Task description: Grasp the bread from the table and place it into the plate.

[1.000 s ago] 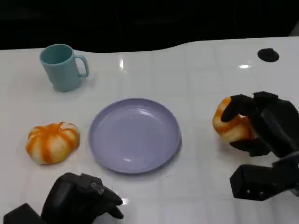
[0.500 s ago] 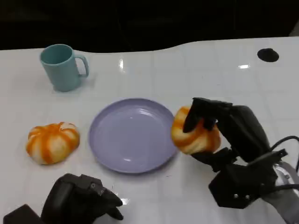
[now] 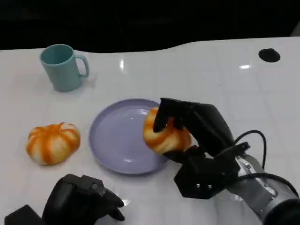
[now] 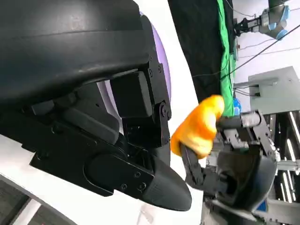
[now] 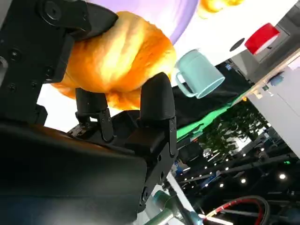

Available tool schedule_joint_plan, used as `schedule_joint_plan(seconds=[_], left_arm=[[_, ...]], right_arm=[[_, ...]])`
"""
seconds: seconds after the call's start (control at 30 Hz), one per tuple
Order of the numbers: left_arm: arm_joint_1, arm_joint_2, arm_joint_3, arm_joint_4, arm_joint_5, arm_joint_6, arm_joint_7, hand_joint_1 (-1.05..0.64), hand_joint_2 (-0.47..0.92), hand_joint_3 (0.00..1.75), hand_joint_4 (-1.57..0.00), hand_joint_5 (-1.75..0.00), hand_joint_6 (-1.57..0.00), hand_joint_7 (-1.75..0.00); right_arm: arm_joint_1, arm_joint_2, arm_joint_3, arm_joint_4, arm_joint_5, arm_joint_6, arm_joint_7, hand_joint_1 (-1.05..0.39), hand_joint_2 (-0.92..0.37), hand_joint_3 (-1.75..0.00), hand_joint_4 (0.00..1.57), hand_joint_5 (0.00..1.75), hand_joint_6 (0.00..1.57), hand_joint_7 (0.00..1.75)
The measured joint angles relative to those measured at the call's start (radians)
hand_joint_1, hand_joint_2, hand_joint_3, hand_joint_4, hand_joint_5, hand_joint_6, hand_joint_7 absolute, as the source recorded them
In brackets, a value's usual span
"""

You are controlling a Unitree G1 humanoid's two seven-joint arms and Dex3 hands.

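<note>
My right hand point(image 3: 204, 133) grips the orange-brown bread point(image 3: 165, 137) and holds it over the right side of the lilac plate point(image 3: 115, 140), above its surface. In the right wrist view the bread point(image 5: 117, 58) sits between black fingers point(image 5: 157, 103), with the plate point(image 5: 164, 9) beyond it. From the left wrist view the bread point(image 4: 199, 126) shows in the right hand point(image 4: 239, 164), past the plate's rim point(image 4: 161, 61). My left hand point(image 3: 82, 201) lies at the table's near left edge with fingers curled and nothing in them; its shell point(image 4: 93, 117) looms close in the left wrist view.
A teal mug point(image 3: 63, 67) stands at the back left, also in the right wrist view point(image 5: 199, 75). An orange-and-white pumpkin-shaped thing point(image 3: 52, 143) lies left of the plate. A small black disc point(image 3: 269, 55) sits at the far right of the white table.
My right hand has carried the bread leftward from the table's right side to over the plate's right part. The left hand has stayed put.
</note>
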Motion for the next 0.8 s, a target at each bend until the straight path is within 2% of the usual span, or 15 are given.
schedule_joint_plan(seconds=[0.13, 0.2, 0.27, 0.3, 0.33, 0.37, 0.47, 0.53, 0.6, 0.7, 0.8], left_arm=[[0.000, -0.001, 0.000, 0.000, 0.001, 0.000, 0.001, -1.05, 0.90, 0.00, -1.45, -0.65, -1.57, -0.23], [0.000, -0.001, 0.000, 0.000, 0.003, 0.002, 0.003, -1.05, 0.90, 0.00, -1.45, -0.65, -1.57, -0.23], [0.000, -0.001, 0.000, 0.000, 0.003, 0.007, 0.004, -1.05, 0.90, 0.00, -1.45, -0.65, -1.57, -0.23], [0.000, -0.001, 0.000, 0.000, 0.003, 0.009, 0.004, -1.05, 0.89, 0.00, -1.45, -0.65, -1.57, -0.23], [0.000, -0.001, 0.000, -0.001, 0.003, 0.012, 0.004, -1.05, 0.89, 0.00, -1.45, -0.65, -1.57, -0.24], [0.000, -0.001, 0.000, -0.001, 0.003, 0.014, 0.004, -1.05, 0.89, 0.00, -1.45, -0.65, -1.57, -0.24], [0.000, -0.002, 0.000, -0.003, 0.003, 0.018, 0.007, -1.05, 0.89, 0.00, -1.45, -0.65, -1.57, -0.24], [0.000, -0.002, -0.001, -0.003, 0.003, 0.018, 0.008, -1.05, 0.89, 0.00, -1.45, -0.65, -1.57, -0.24], [0.000, -0.002, -0.001, -0.003, 0.003, 0.019, 0.008, -1.05, 0.89, 0.00, -1.46, -0.65, -1.57, -0.24], [0.000, -0.002, -0.001, -0.003, 0.003, 0.019, 0.008, -1.05, 0.89, 0.00, -1.46, -0.65, -1.57, -0.24], [0.000, -0.002, -0.002, -0.003, 0.003, 0.021, 0.008, -1.05, 0.89, 0.00, -1.45, -0.65, -1.57, -0.23]], right_arm=[[-0.042, 0.029, 0.008, 0.061, -0.008, 0.000, -0.025, -0.01, -0.37, -1.25, 0.88, 1.75, 0.74, 1.61], [-0.062, 0.043, 0.009, 0.086, -0.008, 0.002, -0.029, -0.02, -0.36, -1.27, 0.80, 1.69, 0.74, 1.41], [-0.075, 0.054, 0.012, 0.103, -0.007, 0.006, -0.029, -0.06, -0.42, -1.14, 0.72, 1.45, 0.72, 1.08], [-0.080, 0.059, 0.012, 0.112, -0.007, 0.012, -0.028, -0.09, -0.45, -1.04, 0.62, 1.22, 0.68, 0.84], [-0.083, 0.064, 0.013, 0.118, -0.007, 0.024, -0.024, -0.10, -0.47, -0.99, 0.59, 1.08, 0.66, 0.70], [-0.083, 0.066, 0.015, 0.120, -0.007, 0.034, -0.017, -0.14, -0.50, -0.92, 0.44, 0.87, 0.58, 0.51], [-0.085, 0.064, 0.037, 0.118, -0.012, 0.061, 0.019, -0.24, -0.64, -0.63, 0.17, 0.60, 0.46, 0.20], [-0.085, 0.057, 0.051, 0.111, -0.028, 0.076, 0.045, -0.29, -0.78, -0.37, 0.05, 0.59, 0.42, 0.10], [-0.085, 0.050, 0.062, 0.092, -0.037, 0.088, 0.071, -0.35, -0.87, -0.20, 0.01, 0.48, 0.35, 0.03], [-0.084, 0.035, 0.070, 0.048, -0.041, 0.111, 0.121, -0.38, -0.91, -0.11, 0.00, 0.36, 0.29, 0.01], [-0.078, 0.028, 0.073, 0.008, -0.041, 0.136, 0.159, -0.40, -0.92, -0.10, 0.00, 0.34, 0.27, 0.01]])
